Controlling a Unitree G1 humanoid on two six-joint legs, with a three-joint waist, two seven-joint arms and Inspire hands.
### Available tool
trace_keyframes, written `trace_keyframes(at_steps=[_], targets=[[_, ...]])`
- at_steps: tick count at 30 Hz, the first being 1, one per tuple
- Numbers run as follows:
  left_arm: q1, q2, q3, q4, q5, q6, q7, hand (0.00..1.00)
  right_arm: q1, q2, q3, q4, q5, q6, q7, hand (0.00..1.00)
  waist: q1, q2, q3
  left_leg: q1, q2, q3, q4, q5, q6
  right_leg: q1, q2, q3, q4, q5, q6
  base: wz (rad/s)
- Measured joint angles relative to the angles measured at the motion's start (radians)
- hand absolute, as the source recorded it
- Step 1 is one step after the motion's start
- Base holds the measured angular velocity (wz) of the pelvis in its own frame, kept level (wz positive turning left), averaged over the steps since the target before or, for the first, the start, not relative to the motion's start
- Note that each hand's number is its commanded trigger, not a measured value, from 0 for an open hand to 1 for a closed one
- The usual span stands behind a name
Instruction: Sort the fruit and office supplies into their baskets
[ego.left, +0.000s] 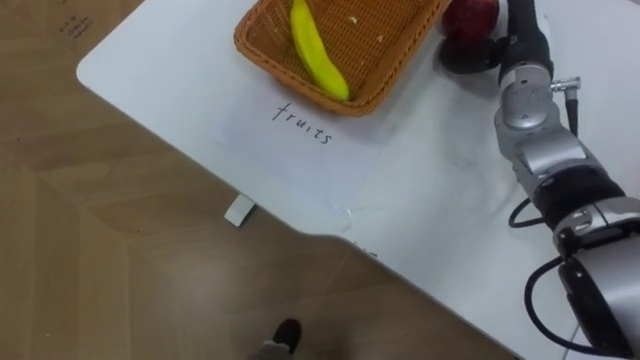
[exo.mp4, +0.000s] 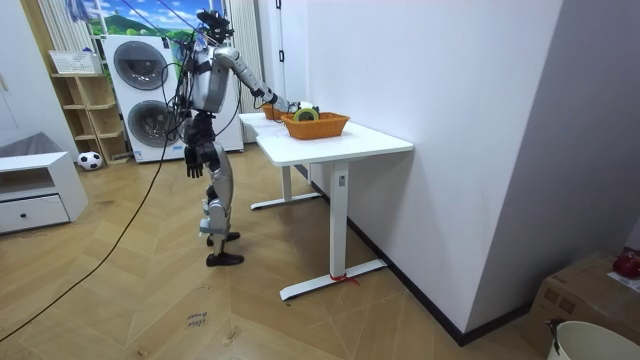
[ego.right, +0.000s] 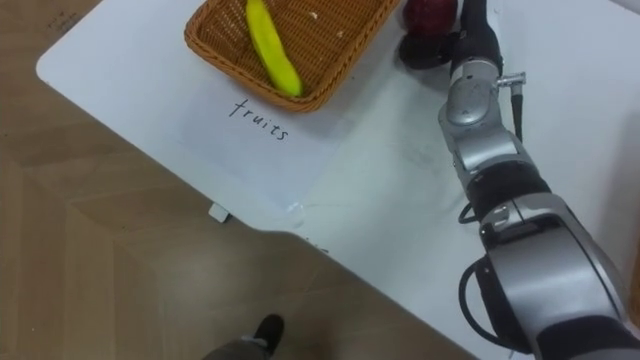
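Right hand (ego.left: 470, 55), at the end of an arm stretched out over the white worktop (ego.left: 420, 180), has its dark fingers open at a red apple (ego.left: 470, 15) and has yet to close on it, though the frame's top edge cuts off the upper part of the hand. The apple sits just right of the wicker basket (ego.left: 385, 45), outside its rim. This is probably a reach to pick it up for the basket, since the paper label (ego.left: 302, 123) lettered for fruit lies on the near side of it. A banana (ego.left: 318, 55) already lies lengthwise inside, so one fruit counts as sorted.

From the room, the robot stands upright at the worktop's end, reaching with the right arm alone. Its left hand (exo.mp4: 195, 160) hangs idle at its side, fingers loose. A second wicker basket (exo.mp4: 316, 126) stands nearer the worktop's free end, presumably for the office supplies. Its contents are too small to name.

The next move calls for gripping the apple, then carrying it left over the rim before release; let go short, it could roll across the smooth worktop.
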Motion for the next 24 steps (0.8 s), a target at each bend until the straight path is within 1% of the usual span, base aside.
trace_keyframes(at_steps=[14, 15, 16, 19, 22, 24], targets=[[0.002, 0.0, 0.004, -0.003, 0.0, 0.0, 0.003, 0.0, 0.0, -0.001, -0.005, 0.0, 0.028, -0.006, 0.002, 0.0, 0.002, 0.002, 0.0, 0.0, -0.001, 0.001, 0.0, 0.0, 0.0, 0.002, 0.0, -0.01, -0.002, 0.0, 0.0, 0.0], [0.002, -0.001, 0.004, -0.003, 0.0, 0.0, 0.003, 0.0, 0.0, -0.001, -0.009, 0.0, 0.029, -0.006, 0.002, 0.98, 0.002, 0.002, 0.0001, 0.0, -0.001, 0.001, 0.0, 0.0, 0.0, 0.002, 0.0, -0.011, -0.002, 0.0, 0.0, 0.0], [0.002, -0.004, 0.004, -0.003, 0.0, 0.0, 0.003, 0.0, 0.0, -0.001, -0.01, 0.0, 0.032, -0.008, 0.001, 1.0, 0.004, 0.004, 0.0003, 0.0, -0.001, 0.001, 0.0, 0.0, 0.0, 0.002, -0.001, -0.016, -0.002, 0.0, 0.0, 0.0], [0.002, -0.01, 0.004, -0.003, 0.0, -0.001, 0.002, 0.0, 0.0, -0.003, -0.011, 0.0, 0.043, -0.012, -0.003, 1.0, 0.009, 0.008, 0.0012, 0.0, -0.001, 0.001, 0.0, 0.0, 0.0, 0.002, -0.001, -0.016, -0.002, 0.0, 0.0, 0.0], [0.002, -0.011, 0.004, -0.003, 0.0, -0.001, 0.002, 0.0, 0.0, -0.02, -0.036, 0.0, 0.045, -0.015, -0.018, 1.0, 0.013, 0.009, 0.0009, 0.0, -0.001, 0.001, -0.001, 0.0, 0.0, 0.002, -0.001, -0.016, -0.002, 0.0, 0.0, 0.0], [0.002, -0.012, 0.004, -0.002, 0.0, 0.0, 0.002, 0.0, 0.0, -0.041, -0.043, 0.0, 0.046, -0.019, -0.02, 1.0, 0.016, 0.009, 0.0009, 0.001, -0.001, 0.002, -0.002, 0.0, 0.0, 0.002, -0.001, -0.016, -0.002, 0.0, 0.0, 0.0]])
